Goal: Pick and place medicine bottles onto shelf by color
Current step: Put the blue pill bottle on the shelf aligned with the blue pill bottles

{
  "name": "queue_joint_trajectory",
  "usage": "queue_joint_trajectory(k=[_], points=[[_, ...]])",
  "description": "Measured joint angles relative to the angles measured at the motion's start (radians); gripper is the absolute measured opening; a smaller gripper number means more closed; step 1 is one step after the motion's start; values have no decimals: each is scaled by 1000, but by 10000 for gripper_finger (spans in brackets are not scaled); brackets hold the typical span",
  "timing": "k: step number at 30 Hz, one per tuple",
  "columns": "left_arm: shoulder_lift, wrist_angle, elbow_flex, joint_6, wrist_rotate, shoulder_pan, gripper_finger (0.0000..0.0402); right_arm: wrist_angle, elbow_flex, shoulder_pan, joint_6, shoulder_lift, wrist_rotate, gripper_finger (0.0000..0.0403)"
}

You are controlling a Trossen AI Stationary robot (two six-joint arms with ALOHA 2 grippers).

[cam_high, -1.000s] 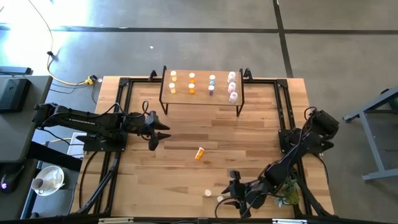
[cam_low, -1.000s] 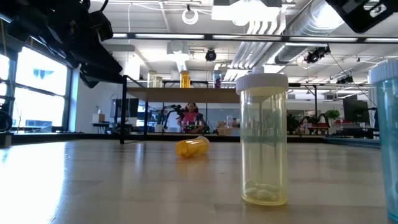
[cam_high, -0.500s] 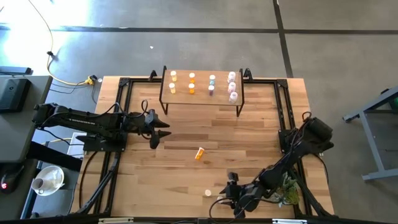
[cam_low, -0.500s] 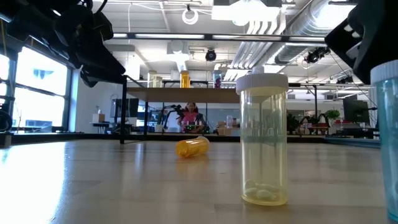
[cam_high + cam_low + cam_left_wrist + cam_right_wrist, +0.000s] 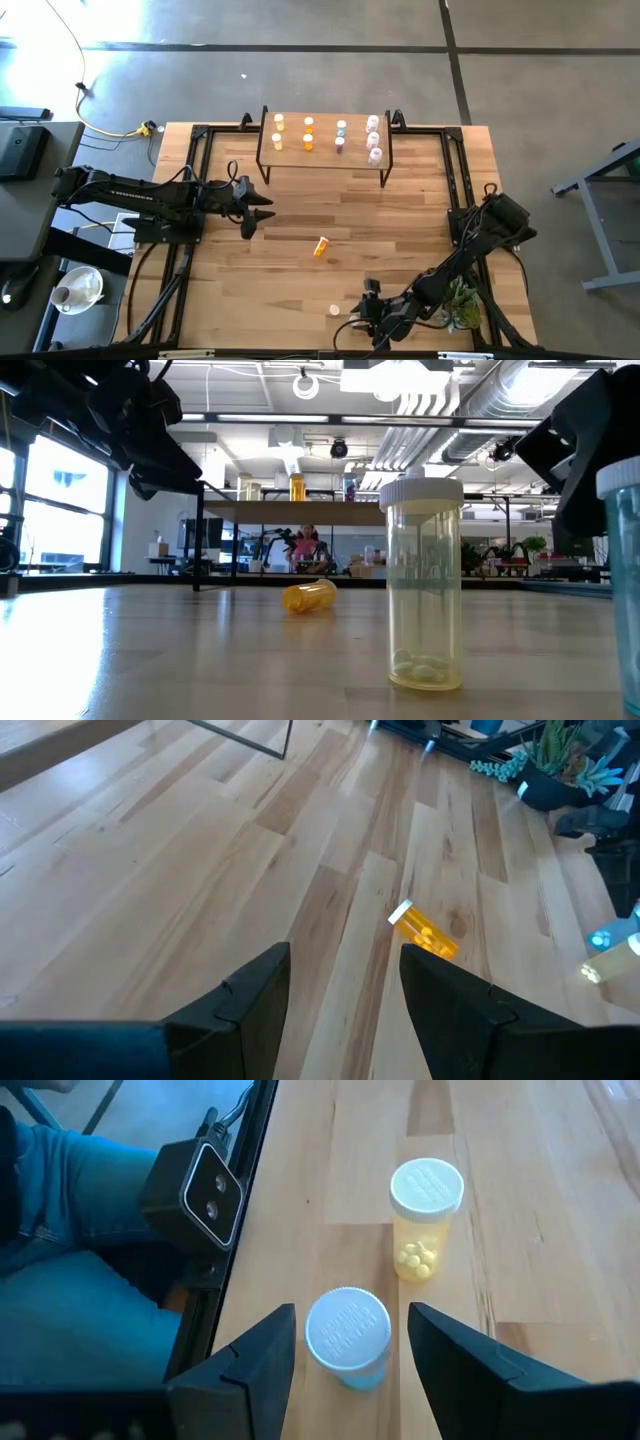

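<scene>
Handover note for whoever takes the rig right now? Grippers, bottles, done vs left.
Left gripper: open, empty, hovering left of table centre.
Right gripper: open, straddling the blue-tinted bottle at the near edge, not yet closed on it.
Yellow bottle stands beside it.
Orange bottle lies on its side mid-table.
Done: nine bottles standing on the shelf.
Left: those three loose bottles.

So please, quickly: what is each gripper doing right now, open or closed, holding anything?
Left gripper: open, empty, over the table's left side.
Right gripper: open, holding nothing, a blue bottle between its fingers.
</scene>
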Motion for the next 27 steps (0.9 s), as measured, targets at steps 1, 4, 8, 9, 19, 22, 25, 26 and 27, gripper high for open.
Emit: queue_joint_trajectory(k=[1, 4, 8, 9, 19, 22, 25, 26, 27], points=[[0, 0, 0, 0, 0, 0, 181, -1, 0, 0, 1, 0, 0, 183], [0, 0, 0, 0, 0, 0, 181, 3, 0, 0, 1, 0, -4, 169], [0, 0, 0, 1, 1, 0, 181, 2, 0, 0, 3, 0, -11, 141], [0, 0, 0, 1, 1, 0, 181, 2, 0, 0, 9, 0, -11, 134], [0, 0, 0, 2, 1, 0, 181, 4, 0, 0, 50, 0, -20, 105], [0, 0, 0, 2, 1, 0, 181, 4, 0, 0, 106, 0, -14, 105], [0, 0, 0, 2, 1, 0, 181, 12, 0, 0, 151, 0, 3, 105], [0, 0, 0, 2, 1, 0, 181, 23, 0, 0, 157, 0, 10, 105], [0, 0, 0, 2, 1, 0, 181, 35, 0, 0, 159, 0, 23, 105]])
